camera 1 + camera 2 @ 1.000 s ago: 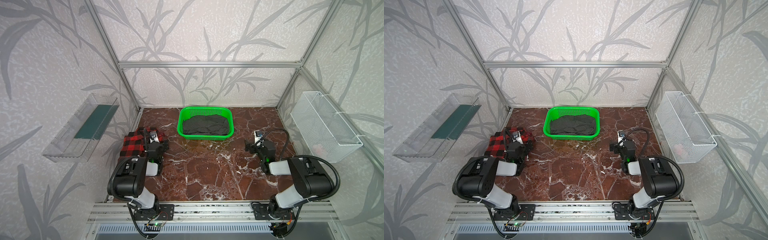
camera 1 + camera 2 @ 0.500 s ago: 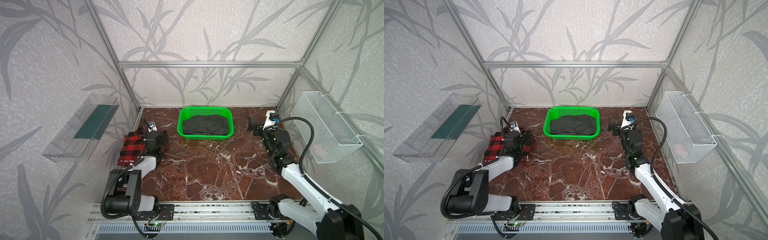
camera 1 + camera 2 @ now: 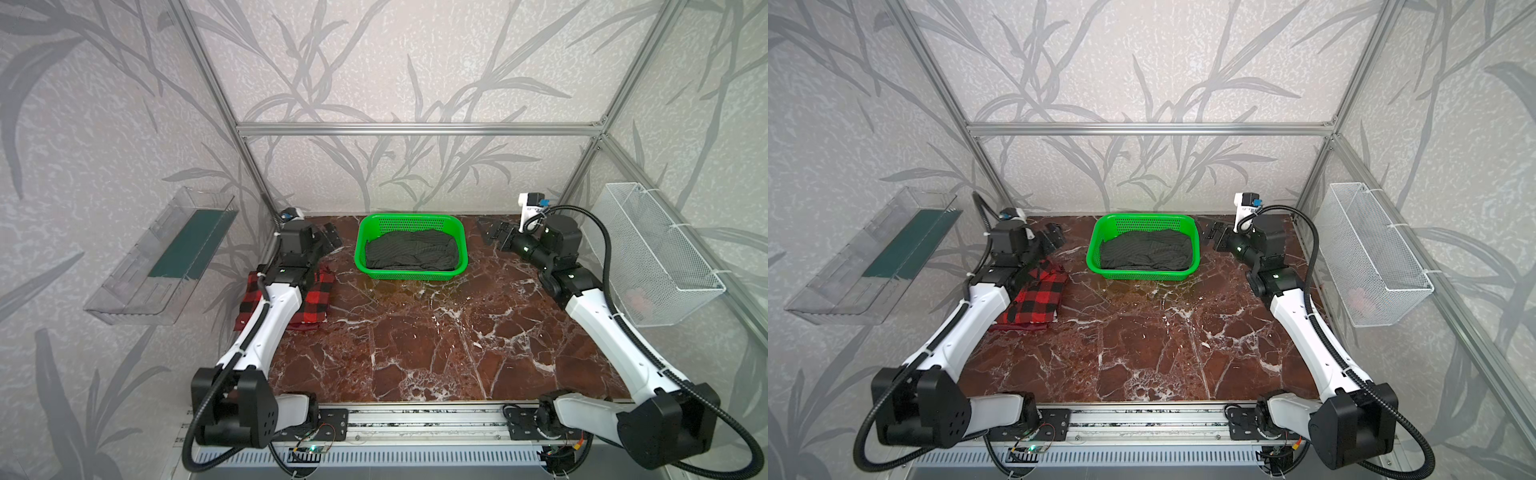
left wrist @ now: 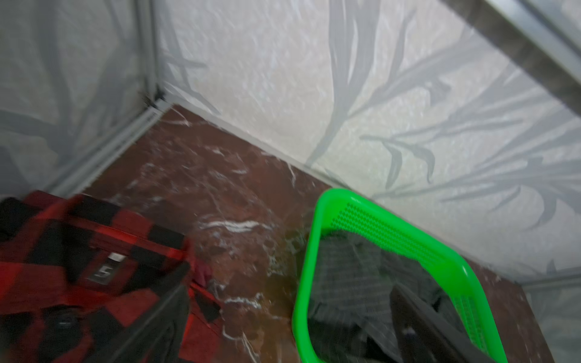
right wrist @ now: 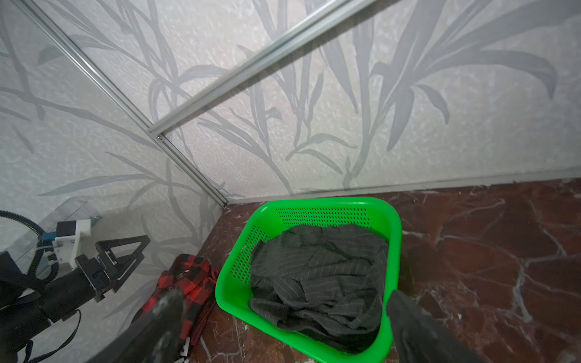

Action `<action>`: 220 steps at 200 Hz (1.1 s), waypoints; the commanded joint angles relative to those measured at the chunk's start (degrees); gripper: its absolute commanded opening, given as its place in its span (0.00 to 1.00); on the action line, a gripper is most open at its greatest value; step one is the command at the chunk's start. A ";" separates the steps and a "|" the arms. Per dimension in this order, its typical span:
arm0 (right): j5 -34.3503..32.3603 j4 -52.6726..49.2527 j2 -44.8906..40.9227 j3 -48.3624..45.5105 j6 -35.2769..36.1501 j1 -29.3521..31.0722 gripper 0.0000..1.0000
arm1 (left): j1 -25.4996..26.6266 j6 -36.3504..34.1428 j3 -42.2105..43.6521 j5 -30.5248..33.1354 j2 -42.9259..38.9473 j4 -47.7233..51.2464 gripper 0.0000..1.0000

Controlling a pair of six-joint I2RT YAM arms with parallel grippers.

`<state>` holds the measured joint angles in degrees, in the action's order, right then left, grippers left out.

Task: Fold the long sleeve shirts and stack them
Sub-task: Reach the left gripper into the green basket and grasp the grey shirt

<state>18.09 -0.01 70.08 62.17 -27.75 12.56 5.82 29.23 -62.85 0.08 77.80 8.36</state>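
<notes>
The red-and-black plaid shirt [image 3: 316,300] [image 3: 1040,300] lies folded on the marble table at the left, partly under my left arm; it also shows in the wrist views [image 4: 63,251] [image 5: 185,276]. The charcoal pinstriped shirt [image 3: 411,251] [image 3: 1144,249] [image 4: 345,276] [image 5: 317,276] lies crumpled in the green basket [image 3: 409,217] [image 3: 1144,217] [image 4: 309,251] [image 5: 333,202]. My left gripper [image 3: 328,237] [image 3: 1054,235] [image 4: 292,327] hangs open and empty above the table between plaid shirt and basket. My right gripper [image 3: 490,235] [image 3: 1214,232] [image 5: 286,330] hovers open and empty just right of the basket, pointing at it.
A clear plastic tray [image 3: 162,257] with a green pad hangs on the left wall. A white wire basket [image 3: 652,257] hangs on the right wall. Aluminium frame posts stand at the back corners, close behind both grippers. Bare marble spreads in front of the basket.
Both arms have unfolded from near the front rail and reached up and back toward the basket. Both grippers stayed open; the shirts have not moved.
</notes>
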 commanded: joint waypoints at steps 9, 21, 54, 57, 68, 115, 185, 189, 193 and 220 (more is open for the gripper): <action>-4.43 -12.64 1.15 3.07 1.69 0.36 0.99 | 10.67 -4.20 -9.31 4.41 7.41 12.65 0.99; -4.01 -16.39 2.54 4.73 2.84 0.34 0.99 | 14.32 -5.63 -14.17 6.92 12.16 16.02 0.99; -3.97 -19.22 2.21 3.67 4.07 0.52 0.99 | 21.75 -8.17 -28.68 12.42 26.54 26.69 0.99; -3.94 -19.40 2.06 3.65 4.13 0.60 0.99 | 22.30 -8.26 -29.81 13.09 27.80 27.52 0.99; -4.09 -20.49 1.46 3.27 4.53 0.95 0.99 | 23.91 -8.73 -33.88 14.68 31.81 30.00 0.99; -4.77 -22.22 -4.57 1.48 5.82 2.81 0.99 | 24.65 -7.10 -46.48 12.61 46.16 37.99 0.99; -4.29 -23.05 -8.15 -0.93 6.18 3.68 0.99 | 24.92 -6.95 -59.80 9.19 60.12 43.43 0.91; -4.21 -22.99 -8.00 -1.08 6.13 3.70 0.99 | 24.94 -6.85 -60.22 9.07 60.42 43.53 0.86; -4.12 -22.93 -7.87 -1.25 6.00 3.70 0.99 | 24.88 -6.79 -60.65 8.92 60.65 43.65 0.80; -5.03 -23.03 -6.07 -1.88 4.69 3.72 0.99 | 24.93 -7.21 -63.97 8.12 60.72 44.35 0.35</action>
<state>13.52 -22.28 62.63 61.12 -22.46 15.97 30.65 22.09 -122.80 9.02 138.30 49.43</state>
